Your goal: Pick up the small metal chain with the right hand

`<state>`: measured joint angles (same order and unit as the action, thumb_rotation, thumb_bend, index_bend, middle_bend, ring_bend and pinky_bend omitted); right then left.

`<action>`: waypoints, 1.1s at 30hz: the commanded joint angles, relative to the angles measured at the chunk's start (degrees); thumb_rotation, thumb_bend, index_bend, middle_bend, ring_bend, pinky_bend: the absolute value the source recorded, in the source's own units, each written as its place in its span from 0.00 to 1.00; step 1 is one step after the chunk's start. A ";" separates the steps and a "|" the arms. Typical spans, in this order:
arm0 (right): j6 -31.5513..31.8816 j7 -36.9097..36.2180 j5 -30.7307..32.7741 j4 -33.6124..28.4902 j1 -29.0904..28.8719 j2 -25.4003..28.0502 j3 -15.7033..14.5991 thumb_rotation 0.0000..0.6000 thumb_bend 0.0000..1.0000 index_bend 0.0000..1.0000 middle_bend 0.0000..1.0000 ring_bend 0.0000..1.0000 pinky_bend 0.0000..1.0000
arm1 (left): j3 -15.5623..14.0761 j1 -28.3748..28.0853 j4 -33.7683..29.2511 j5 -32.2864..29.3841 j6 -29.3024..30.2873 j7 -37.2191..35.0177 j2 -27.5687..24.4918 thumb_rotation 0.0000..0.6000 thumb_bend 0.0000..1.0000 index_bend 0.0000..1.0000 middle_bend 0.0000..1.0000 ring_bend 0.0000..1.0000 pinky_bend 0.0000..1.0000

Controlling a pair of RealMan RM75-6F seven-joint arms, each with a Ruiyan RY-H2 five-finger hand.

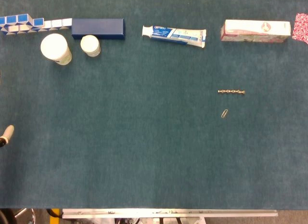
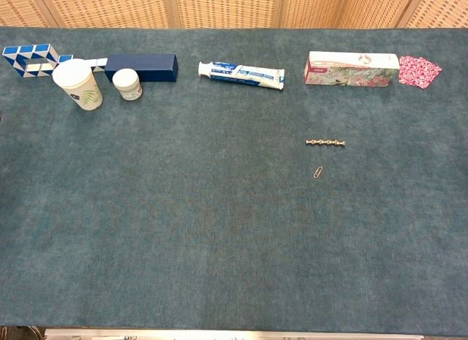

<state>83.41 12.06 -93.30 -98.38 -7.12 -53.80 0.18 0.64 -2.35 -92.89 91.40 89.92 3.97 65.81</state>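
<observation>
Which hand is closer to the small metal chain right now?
Cannot tell. The right hand shows in neither view; only a sliver, probably the left hand, shows at the head view's left edge, far from the chain.

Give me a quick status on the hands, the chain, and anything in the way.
Right hand not in view; left hand barely visible at the table edge, state unclear. Small metal chain lies flat, untouched. Paperclip close beside it, not touching.

chain: 1 | paper clip: 1 | toothpaste tube: 1 | boxes: 2 | jar: 1 | paper cup: 1 | folding puzzle: 1 | patterned playing cards: 1 set
</observation>
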 commanded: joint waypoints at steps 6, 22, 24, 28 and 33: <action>-0.47 -0.26 -0.51 -0.77 -0.25 0.27 0.01 1.00 0.21 0.26 0.36 0.26 0.35 | 0.07 -0.09 0.43 0.28 0.26 -0.61 0.23 1.00 0.22 0.02 0.12 0.10 0.13; -11.94 2.49 -1.22 -5.80 -11.04 -2.65 4.58 1.00 0.21 0.40 0.82 0.86 1.00 | -0.47 1.02 1.52 0.15 1.50 -2.77 0.31 1.00 0.22 0.02 0.12 0.10 0.13; -14.86 3.84 0.32 -6.09 -12.88 -3.56 5.25 1.00 0.21 0.43 0.88 0.92 1.00 | -0.58 1.23 1.77 0.05 1.62 -3.06 0.28 1.00 0.22 0.02 0.12 0.10 0.13; -22.42 9.49 6.29 -7.47 -16.89 -5.67 6.44 1.00 0.21 0.44 0.95 0.99 1.00 | -0.76 1.76 2.40 0.01 2.19 -4.04 0.35 1.00 0.22 0.02 0.12 0.10 0.13; -27.32 15.66 13.25 -8.51 -20.54 -8.99 7.76 1.00 0.21 0.45 0.99 1.00 1.00 | -0.85 2.34 2.88 0.14 3.05 -5.26 0.06 1.00 0.22 0.02 0.12 0.10 0.13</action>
<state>58.65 24.82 -83.07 -106.07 -25.40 -60.70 6.93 -0.19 -0.08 -90.09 91.48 92.90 -1.21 65.93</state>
